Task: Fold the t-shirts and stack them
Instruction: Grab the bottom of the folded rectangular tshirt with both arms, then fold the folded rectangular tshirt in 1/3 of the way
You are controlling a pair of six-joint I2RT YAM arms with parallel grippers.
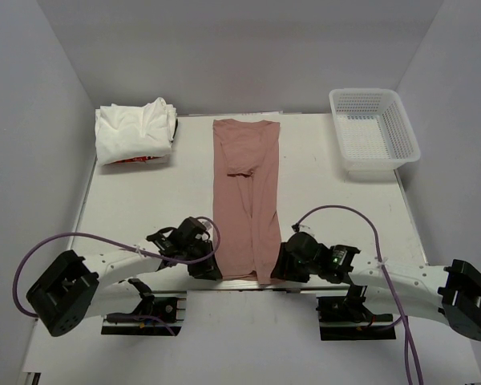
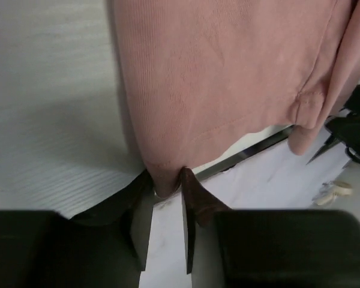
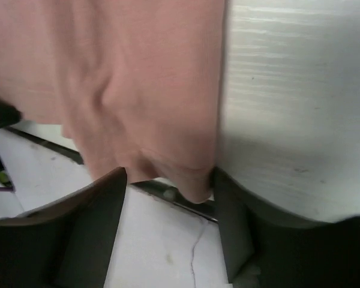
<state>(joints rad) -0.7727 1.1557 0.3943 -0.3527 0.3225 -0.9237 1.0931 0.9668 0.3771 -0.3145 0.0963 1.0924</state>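
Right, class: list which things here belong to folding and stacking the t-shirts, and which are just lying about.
For the job: pink t-shirt, folded lengthwise; white t-shirts, piled far left; left fingers, shut on the pink hem; right fingers, open at the pink hem.
Lying about: white mesh basket.

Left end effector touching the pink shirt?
Touching. The left wrist view shows the pink shirt with its near hem corner pinched between the tips of the left end effector.
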